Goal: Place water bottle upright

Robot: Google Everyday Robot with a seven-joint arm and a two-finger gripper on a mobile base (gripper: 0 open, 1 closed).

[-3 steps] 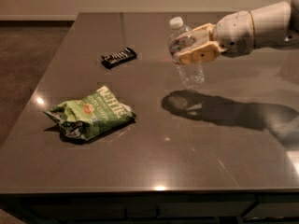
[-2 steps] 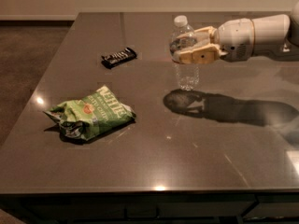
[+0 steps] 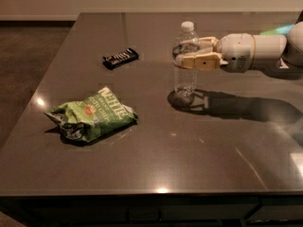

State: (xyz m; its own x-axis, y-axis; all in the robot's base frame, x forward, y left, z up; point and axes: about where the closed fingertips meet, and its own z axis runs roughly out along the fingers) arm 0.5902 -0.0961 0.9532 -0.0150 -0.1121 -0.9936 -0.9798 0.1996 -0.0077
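Observation:
The water bottle (image 3: 185, 60) is a clear ribbed plastic bottle with a white cap. It stands upright on the dark table (image 3: 156, 145), right of centre, its base at the tabletop. My gripper (image 3: 185, 56) reaches in from the right, level with the bottle's upper body. Its tan fingers (image 3: 199, 60) wrap around the bottle just below its shoulder. The white arm (image 3: 255, 51) runs off the right edge.
A green chip bag (image 3: 92, 119) lies at the left front of the table. A black candy bar (image 3: 120, 58) lies at the back left. The table's left edge drops to brown floor (image 3: 28, 65). A wall runs along the back.
The bottle has been turned from a slight tilt to upright and lowered until its base reaches the tabletop. The gripper has stayed closed around it and moved slightly down.

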